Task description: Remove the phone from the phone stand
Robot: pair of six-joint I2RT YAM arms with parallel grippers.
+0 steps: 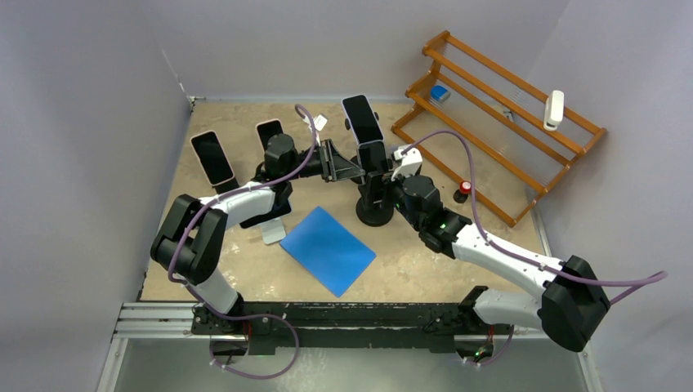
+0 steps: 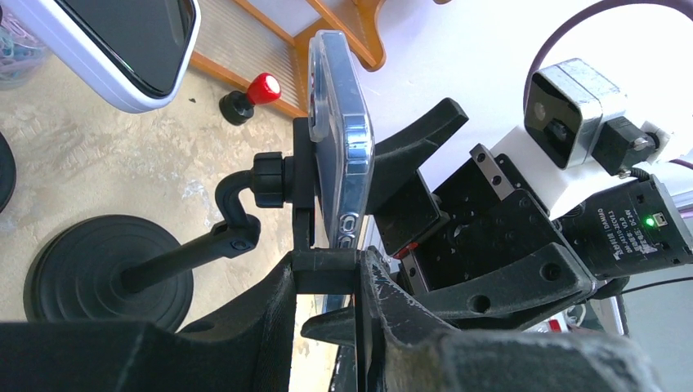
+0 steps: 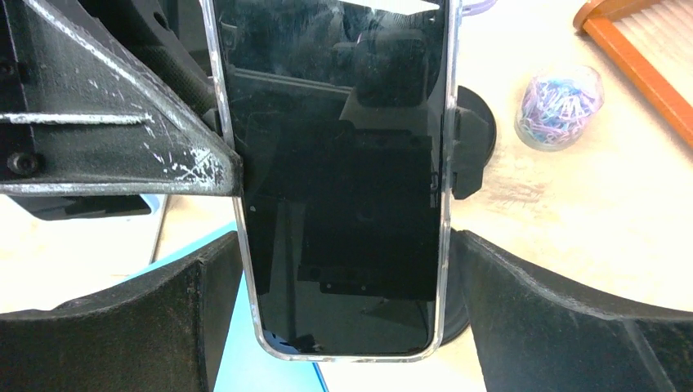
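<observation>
The phone (image 1: pixel 373 155), black-screened in a clear case, sits in the clamp of a black phone stand (image 1: pixel 373 214) with a round base. In the left wrist view the phone (image 2: pixel 342 131) is edge-on, and my left gripper (image 2: pixel 327 273) is shut on the stand's lower clamp bar (image 2: pixel 324 260). In the right wrist view the phone (image 3: pixel 339 163) fills the middle, and my open right gripper (image 3: pixel 343 278) has a finger beside each long edge near its lower end. From above, my left gripper (image 1: pixel 331 161) is left of the phone and my right gripper (image 1: pixel 386 170) is right of it.
Three other phones (image 1: pixel 213 157) (image 1: pixel 270 133) (image 1: pixel 362 118) stand on stands at the back. A blue sheet (image 1: pixel 327 249) lies in front. A wooden rack (image 1: pixel 498 122) is at the back right, with a red-topped knob (image 1: pixel 463 189) beside it. A jar of coloured clips (image 3: pixel 560 106) is nearby.
</observation>
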